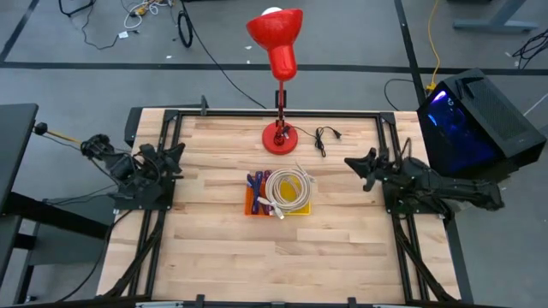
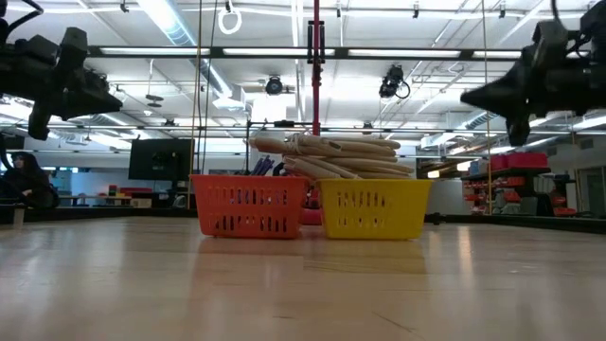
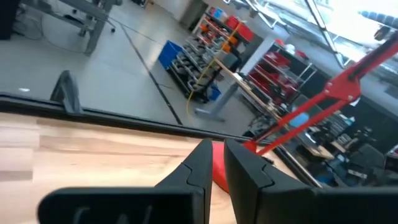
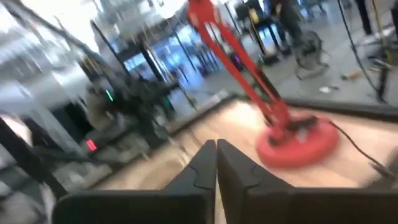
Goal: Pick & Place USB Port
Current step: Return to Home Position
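A coiled white cable [image 1: 289, 190] lies across the tops of an orange basket [image 1: 252, 202] and a yellow basket [image 1: 301, 209] at the table's middle. One plug end [image 1: 276, 211] hangs over the near side. The low view shows the coil [image 2: 331, 152] resting on both rims. Purple and blue pieces [image 1: 257, 181] stick up from the orange basket. My left gripper [image 1: 178, 154] hovers at the table's left edge, its fingers close together with only a narrow slit [image 3: 217, 165]. My right gripper [image 1: 349, 162] hovers at the right edge, shut [image 4: 216, 152]. Both are well above the table and far from the baskets.
A red desk lamp stands on its round base [image 1: 278, 137] behind the baskets, its shade [image 1: 276, 34] leaning past the far edge. Its black cord [image 1: 324, 137] lies to the right of the base. Bare wood surrounds the baskets. A black computer case [image 1: 475, 120] stands beyond the right edge.
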